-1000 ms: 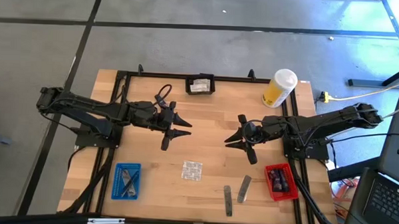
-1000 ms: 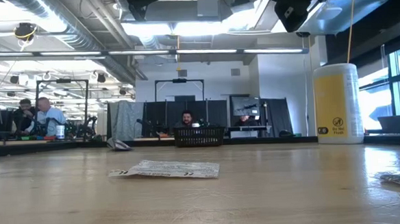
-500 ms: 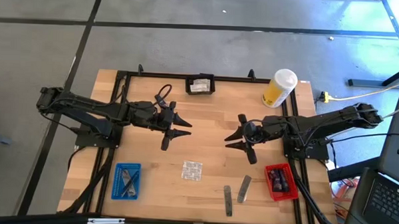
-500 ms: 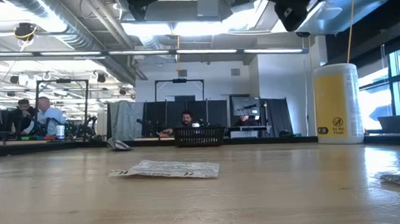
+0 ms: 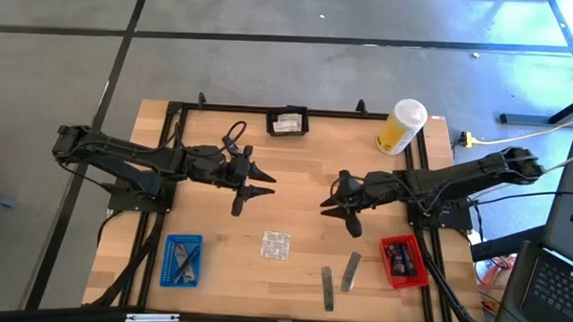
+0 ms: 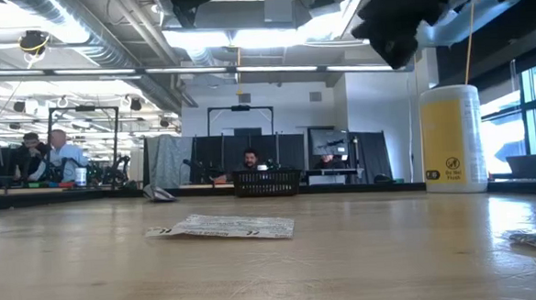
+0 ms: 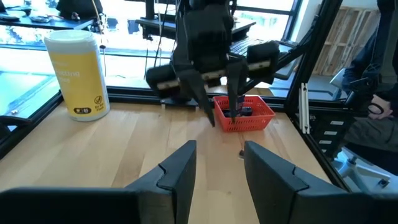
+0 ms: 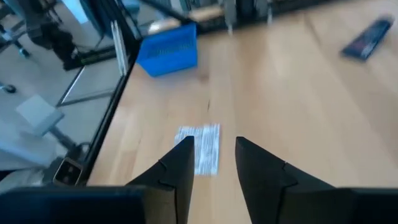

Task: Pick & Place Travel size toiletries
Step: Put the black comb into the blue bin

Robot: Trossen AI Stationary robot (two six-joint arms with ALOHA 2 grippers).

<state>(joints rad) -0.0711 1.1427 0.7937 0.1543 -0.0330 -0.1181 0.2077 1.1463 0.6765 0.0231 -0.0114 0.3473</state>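
one foil sachet sheet (image 5: 275,245), two grey sticks (image 5: 350,271)

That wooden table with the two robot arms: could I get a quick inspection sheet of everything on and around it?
Surface: wooden table, black frame round it.
Job's things: foil sachets lying flat near the front; two grey sticks beside them; blue tray and red tray each hold small items; small black basket holds foil sachets.
Clutter: yellow container.
Claws: left claw and right claw both open, empty, above the table.
Cables: yellow plug and cord off the right edge.
Surroundings: people at desks; laptop.
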